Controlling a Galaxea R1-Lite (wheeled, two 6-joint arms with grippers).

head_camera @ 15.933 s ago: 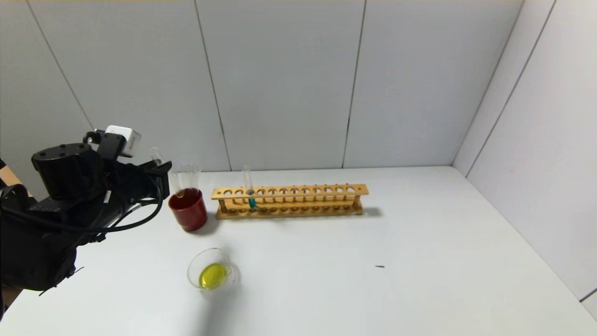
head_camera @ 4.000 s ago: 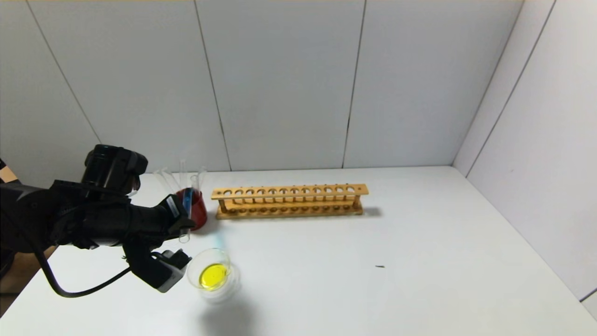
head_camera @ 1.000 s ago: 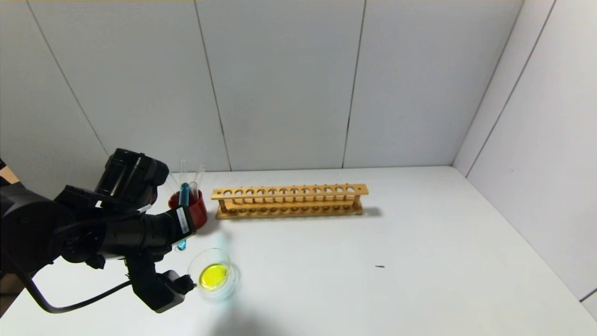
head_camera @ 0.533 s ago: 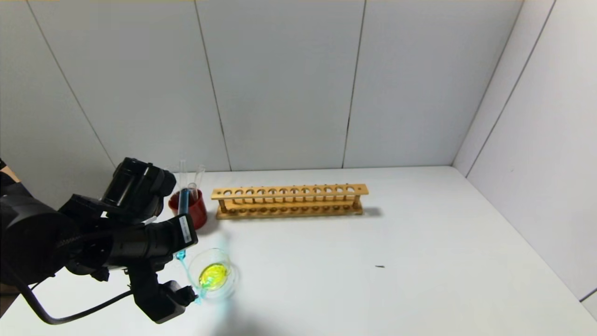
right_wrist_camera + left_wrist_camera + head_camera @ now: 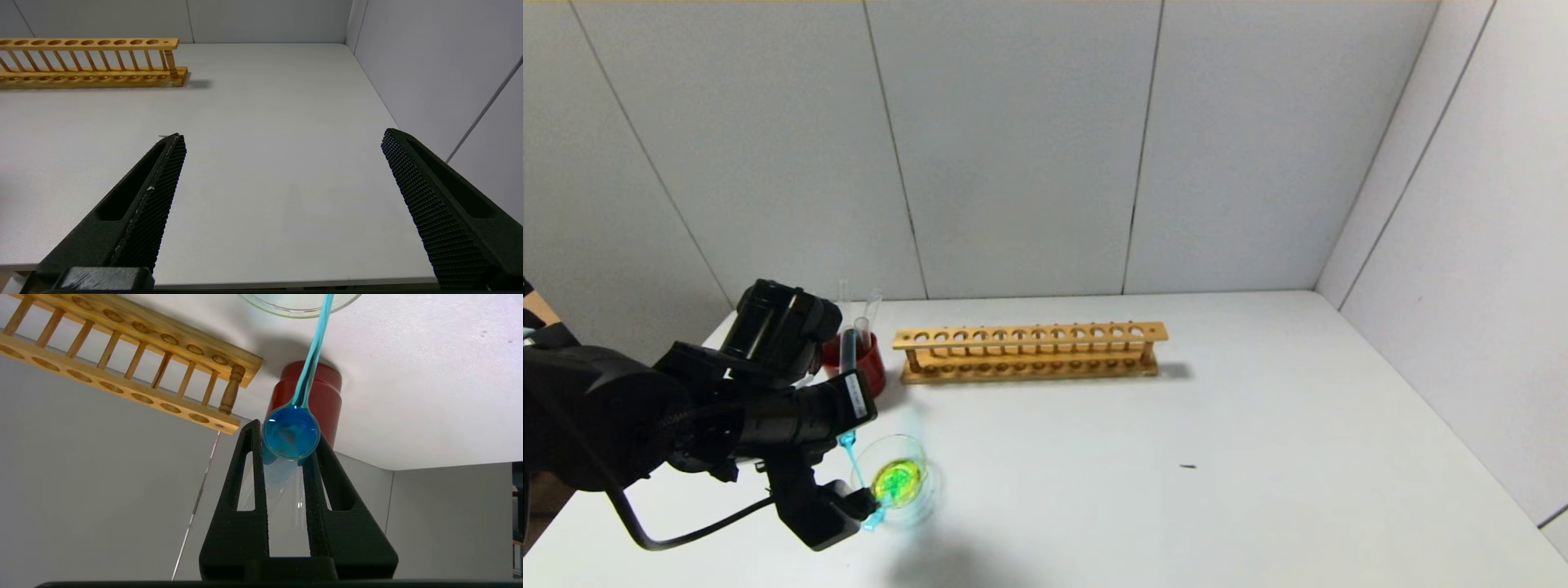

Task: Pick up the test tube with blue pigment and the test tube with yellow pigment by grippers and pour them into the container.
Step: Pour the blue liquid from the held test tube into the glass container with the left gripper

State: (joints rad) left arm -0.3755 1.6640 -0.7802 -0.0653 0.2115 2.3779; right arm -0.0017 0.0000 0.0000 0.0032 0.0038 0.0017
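Blue tube tipped over the dish, stream running.

Head view: I have the left gripper (image 5: 849, 408) at the near left of the surface (image 5: 1176, 457), its fingers clamped on the test tube with blue pigment (image 5: 848, 353), mouth down, a thin blue stream falling into the container (image 5: 894, 482), where yellow liquid shows green swirls. The red cup (image 5: 870, 371) with clear tubes stands just behind, the wooden rack (image 5: 1029, 351) to its right. Left wrist view: the fingers (image 5: 255, 469) squeeze the tube (image 5: 291, 433), the stream reaching the dish rim (image 5: 286, 310). Right wrist view: my right gripper (image 5: 282, 163) hangs parked above the surface at the near right, fingers (image 5: 163, 171) wide apart, holding nothing.
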